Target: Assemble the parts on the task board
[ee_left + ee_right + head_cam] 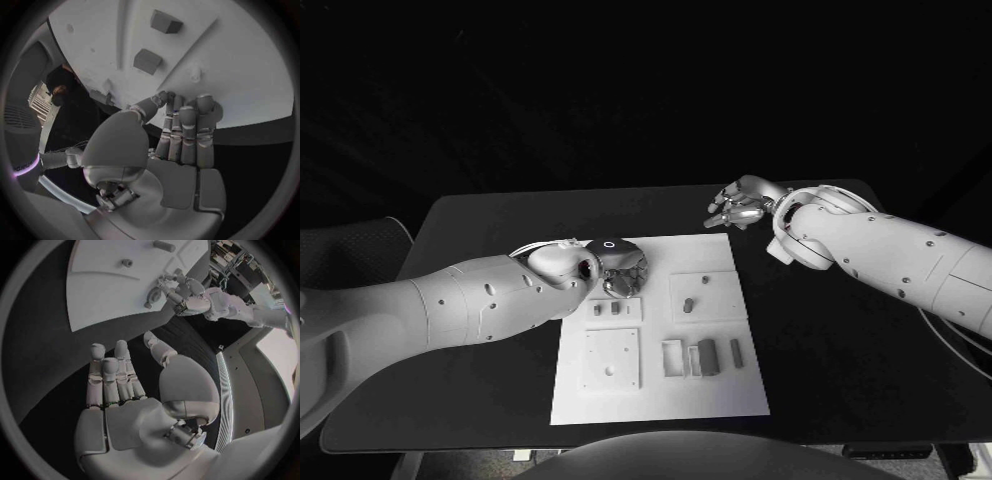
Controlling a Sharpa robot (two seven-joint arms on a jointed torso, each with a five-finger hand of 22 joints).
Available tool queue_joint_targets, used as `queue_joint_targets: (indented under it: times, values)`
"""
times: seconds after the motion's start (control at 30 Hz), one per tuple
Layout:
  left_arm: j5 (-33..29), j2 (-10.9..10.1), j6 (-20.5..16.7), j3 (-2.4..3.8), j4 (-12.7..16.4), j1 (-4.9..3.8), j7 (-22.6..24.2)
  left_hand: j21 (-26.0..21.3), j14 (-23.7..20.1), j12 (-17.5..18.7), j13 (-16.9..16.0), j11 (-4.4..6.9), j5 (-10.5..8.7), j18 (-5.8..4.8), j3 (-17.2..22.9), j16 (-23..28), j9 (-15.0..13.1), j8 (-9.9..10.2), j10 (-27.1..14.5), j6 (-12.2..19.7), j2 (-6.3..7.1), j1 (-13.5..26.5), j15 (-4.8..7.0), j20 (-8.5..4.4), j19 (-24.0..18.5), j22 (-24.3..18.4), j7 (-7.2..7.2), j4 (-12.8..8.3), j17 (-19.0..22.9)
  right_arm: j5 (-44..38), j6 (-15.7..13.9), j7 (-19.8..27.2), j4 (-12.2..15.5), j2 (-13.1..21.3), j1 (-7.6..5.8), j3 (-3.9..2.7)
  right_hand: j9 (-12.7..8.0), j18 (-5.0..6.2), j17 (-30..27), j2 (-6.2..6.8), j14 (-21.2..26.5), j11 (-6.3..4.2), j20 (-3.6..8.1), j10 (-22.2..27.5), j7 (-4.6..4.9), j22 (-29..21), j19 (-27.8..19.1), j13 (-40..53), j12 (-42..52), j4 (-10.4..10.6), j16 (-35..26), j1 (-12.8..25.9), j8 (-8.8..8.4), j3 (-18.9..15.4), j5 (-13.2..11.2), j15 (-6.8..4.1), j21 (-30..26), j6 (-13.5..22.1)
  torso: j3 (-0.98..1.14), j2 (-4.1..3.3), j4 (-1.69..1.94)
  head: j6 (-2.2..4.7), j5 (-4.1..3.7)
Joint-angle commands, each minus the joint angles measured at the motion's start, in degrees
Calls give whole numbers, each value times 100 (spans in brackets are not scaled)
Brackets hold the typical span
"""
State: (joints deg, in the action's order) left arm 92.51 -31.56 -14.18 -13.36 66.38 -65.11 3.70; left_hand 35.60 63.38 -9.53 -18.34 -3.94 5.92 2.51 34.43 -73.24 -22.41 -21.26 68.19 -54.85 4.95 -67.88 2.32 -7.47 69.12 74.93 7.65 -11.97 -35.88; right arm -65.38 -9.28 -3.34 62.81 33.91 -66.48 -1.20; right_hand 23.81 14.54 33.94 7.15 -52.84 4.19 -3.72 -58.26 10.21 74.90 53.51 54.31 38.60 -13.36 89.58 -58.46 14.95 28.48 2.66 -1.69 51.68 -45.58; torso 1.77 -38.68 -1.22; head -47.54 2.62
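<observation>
One task board [661, 395], several small grey parts [708, 354] near its middle. My left hand [620, 272] hovers over its far-left edge, fingers together, holding a small part; my right hand [738, 208] waits spread, off the far corner.

The left silver hand [620, 272] and its white arm [459, 305] lie across the far left part of the white rectangular task board [661, 400]. Small grey upright parts [707, 354] stand near its right side. The right silver hand [738, 208] hangs over the bare black table [834, 370] beyond the far right corner.

left hand [181, 135] (fingers together), task board [237, 75], two grey parts [147, 60]
</observation>
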Motion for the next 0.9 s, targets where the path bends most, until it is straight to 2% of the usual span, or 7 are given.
queue_joint_targets:
  times: [0.03, 0.37, 0.63, 0.77, 0.8, 0.9]
  values:
    - [-19, 6, 53, -10, 19, 16, 38, 25, 33, -15, -10, 5, -15, 508, 8, -29, -14, -39, 70, -66, -65, -29, 16, -46, 14, 122, -6, -55, 8, 3, 72, 39, 1, -6, 4, -1, 3, 46, -9, -24, 0, -12, 9, -25, 29, 60, 6, -10, -3, -43, -15, 25, 32, 4, 25, -23, -29, -1, 2, 0, -1, -3, 1]
    - [-19, -37, -51, -9, 67, 16, 78, 53, 56, -6, -24, 25, -14, 497, 36, -46, -31, -57, 142, -120, -47, -85, 36, -63, 32, 121, -22, -175, 21, 3, 71, 40, 2, -6, 10, -1, 3, 46, -9, -23, 0, -12, 8, -25, 29, 60, 6, -11, -3, -44, -16, 26, 32, 4, 25, -23, -30, -1, 2, 0, -1, -4, 2]
    - [-164, -211, -76, 11, 273, 16, 143, 63, 65, -3, -28, 31, -11, 492, 37, -52, -35, -62, 168, -138, -48, -69, 42, -67, 42, 120, -27, -181, 25, 3, 70, 40, 6, 8, 17, -1, 3, 46, -9, -22, 0, -12, 9, -25, 29, 61, 5, -11, -3, -46, -16, 26, 32, 4, 25, -23, -31, 0, 4, 2, -1, -1, 4]
    - [-232, -322, -98, 66, 399, 13, 146, 66, 69, -1, -29, 33, -12, 491, 36, -54, -36, -62, 173, -141, -46, -65, 43, -69, 44, 119, -28, -183, 27, 3, 71, 40, 11, 15, 18, -1, 3, 46, -9, -23, 0, -12, 8, -25, 29, 61, 6, -12, -3, -46, -16, 27, 32, 4, 25, -23, -31, 0, 4, 2, -1, -1, 4]
    - [-236, -344, -107, 116, 424, 13, 147, 66, 70, 0, -29, 33, -11, 491, 36, -55, -36, -62, 174, -141, -47, -63, 44, -70, 45, 119, -28, -182, 27, 3, 71, 40, 13, 13, 18, -1, 3, 46, -9, -23, 0, -12, 8, -25, 29, 61, 6, -12, -3, -46, -16, 27, 32, 4, 25, -23, -31, 0, 4, 2, -1, -1, 4]
    - [-270, -392, -103, 171, 473, 11, 146, 67, 72, 1, -29, 34, -11, 491, 37, -55, -36, -62, 176, -142, -48, -62, 45, -71, 47, 118, -29, -183, 27, 3, 71, 42, 15, 15, 18, -1, 3, 46, -9, -23, 0, -12, 8, -25, 29, 61, 6, -12, -3, -46, -17, 28, 32, 4, 25, -23, -31, 0, 4, 2, -1, -1, 4]
